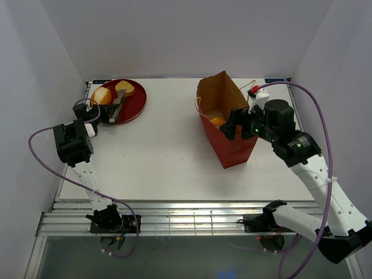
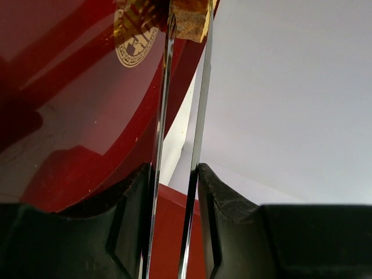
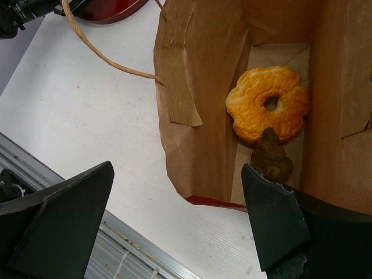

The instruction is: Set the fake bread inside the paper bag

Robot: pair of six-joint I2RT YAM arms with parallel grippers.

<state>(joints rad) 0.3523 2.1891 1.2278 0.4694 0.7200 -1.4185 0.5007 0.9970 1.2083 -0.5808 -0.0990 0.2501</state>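
Note:
The reddish-brown paper bag (image 1: 229, 136) stands open right of centre. Inside it (image 3: 203, 87) lie the orange ridged bun (image 3: 267, 103) and the dark brown piece (image 3: 271, 158). My right gripper (image 1: 233, 124) is open and empty at the bag's near rim, and in the right wrist view (image 3: 177, 174) one finger is outside the bag and one over its mouth. The golden oval roll (image 1: 102, 96) and the yellow-brown piece (image 1: 124, 88) lie on the red plate (image 1: 137, 103). My left gripper (image 1: 108, 114) is shut on metal tongs (image 2: 200, 104), whose tips are at a yellow-brown bread piece (image 2: 190, 20).
The red plate (image 2: 70, 116) sits at the far left corner of the white table (image 1: 168, 151). The bag's pale string handles stick up from its rim. White walls enclose the back and sides.

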